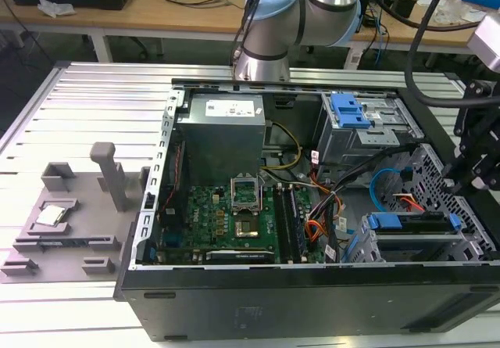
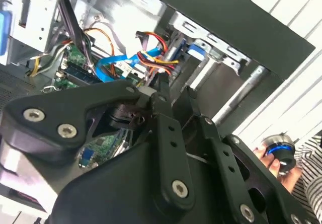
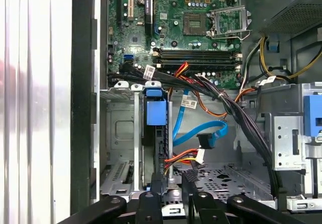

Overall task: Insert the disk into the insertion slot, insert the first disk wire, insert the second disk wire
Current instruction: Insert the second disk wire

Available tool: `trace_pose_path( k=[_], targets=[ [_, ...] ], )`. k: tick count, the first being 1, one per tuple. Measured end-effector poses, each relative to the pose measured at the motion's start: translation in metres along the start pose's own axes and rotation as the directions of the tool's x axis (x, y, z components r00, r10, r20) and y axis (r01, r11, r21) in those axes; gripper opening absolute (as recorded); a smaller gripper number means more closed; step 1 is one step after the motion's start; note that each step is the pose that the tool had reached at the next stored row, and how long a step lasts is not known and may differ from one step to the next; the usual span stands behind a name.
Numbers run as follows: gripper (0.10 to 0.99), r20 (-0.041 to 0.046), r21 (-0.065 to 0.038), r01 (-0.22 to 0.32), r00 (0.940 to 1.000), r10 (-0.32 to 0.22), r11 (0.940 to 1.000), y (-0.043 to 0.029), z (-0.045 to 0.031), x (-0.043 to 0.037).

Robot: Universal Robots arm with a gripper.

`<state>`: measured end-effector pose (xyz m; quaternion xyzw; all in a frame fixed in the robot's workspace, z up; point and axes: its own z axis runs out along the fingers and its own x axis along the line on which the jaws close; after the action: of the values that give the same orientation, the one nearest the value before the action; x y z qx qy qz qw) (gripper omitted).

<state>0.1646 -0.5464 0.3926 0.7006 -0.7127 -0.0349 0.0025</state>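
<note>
**Entry: open case [image 1: 234, 317] on ribbed table [image 1: 86, 98], drive corner**

- Slot [image 1: 414, 248]: low perforated cage in the case's near corner, on the exterior view's right.
- Disk [image 1: 412, 224]: seated in the slot, with blue carrier showing at both ends.
- Gripper [image 3: 171, 184]: above the case's end wall, past the disk, fingers a little apart, nothing between them. It is closest to the first wire.
- First wire [image 3: 180, 157]: red, orange and black bundle lying loose beside the disk. Its plug looks unseated.
- Second wire [image 3: 201, 132]: blue loop just beyond the first wire, with its dark plug hanging free.
- Harness [image 3: 241, 118]: thick black bundle slung across the bay above both wires.
- Board [image 1: 234, 215]: lies further in.
- Tall cage [image 1: 349, 112]: stands at the back and carries a blue latch.

**Risks, as judged**
- The two plugs sit close together, so a closing finger could catch the blue loop along with the bundle.
- The thin wires will flex, so a plug gripped off-square may meet its socket tilted and jam.
- The harness overhead could snag a finger or drag a plug aside.

**Orientation of the disk**
- It stands on its long edge, with its long axis level along the near case wall, across the exterior view.
- One blue-tabbed end points toward the board.
- I cannot tell which end carries the sockets
</note>
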Motion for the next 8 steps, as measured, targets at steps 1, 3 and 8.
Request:
trace_pose_path(
  k=[1,3,8],
  targets=[
    [0.302,-0.0001,0.0,0.001,1.0,-0.001,1.0,0.0004,0.0004,-0.0035],
    [0.302,-0.0001,0.0,0.002,1.0,-0.002,1.0,0.0024,0.0017,-0.0106],
    [0.302,-0.0001,0.0,0.006,1.0,-0.006,1.0,0.0105,0.0052,-0.0232]
  ],
)
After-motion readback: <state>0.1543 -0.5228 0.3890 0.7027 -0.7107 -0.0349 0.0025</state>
